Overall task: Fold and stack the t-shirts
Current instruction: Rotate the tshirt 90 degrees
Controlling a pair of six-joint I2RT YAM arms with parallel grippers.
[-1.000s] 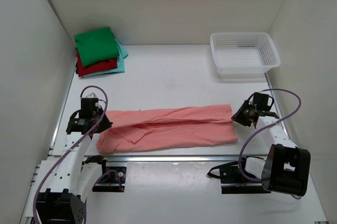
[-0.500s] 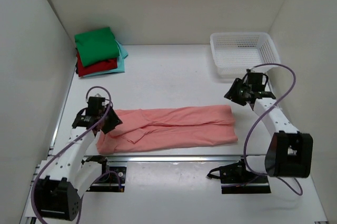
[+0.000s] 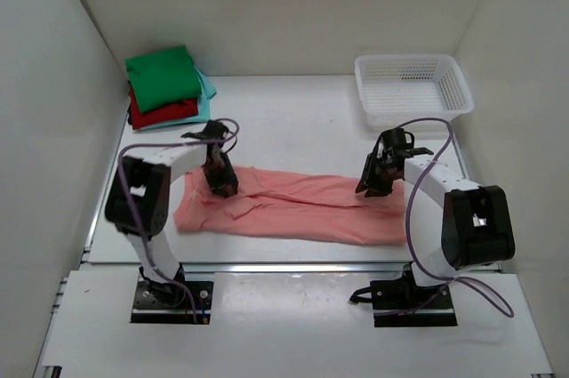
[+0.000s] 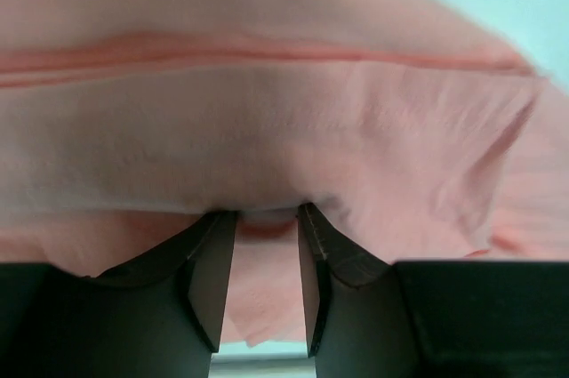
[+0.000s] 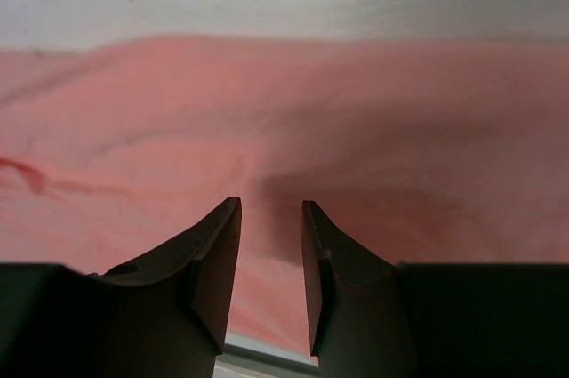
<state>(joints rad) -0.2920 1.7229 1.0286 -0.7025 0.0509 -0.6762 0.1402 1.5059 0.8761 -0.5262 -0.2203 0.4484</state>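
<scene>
A white table (image 3: 293,120) sits inside a white-walled enclosure, seen from above. Across its near half lies a salmon-pink cotton t-shirt (image 3: 302,209), already folded lengthwise into a long, slightly rumpled band running left to right. At the far right stands a white plastic mesh basket (image 3: 411,89). In the far left corner is a stack of folded shirts: a green t-shirt (image 3: 162,76) on top, a red t-shirt (image 3: 164,114) under it and a light teal t-shirt (image 3: 206,98) at the bottom.

The left gripper (image 3: 222,184) is pressed down on the band near its left end, and the right gripper (image 3: 373,184) near its right end. In both wrist views the jaws stand narrowly parted over pink cloth. A small ridge of fabric sits at the left fingertips (image 4: 307,218), but nothing looks clamped.

The shirt looks light, thin and limp. It will likely sag and drag, and its layers may slide apart. The best hold is probably a pinch through all layers at the far-edge corners of each end, so the fold lifts as one piece.
</scene>
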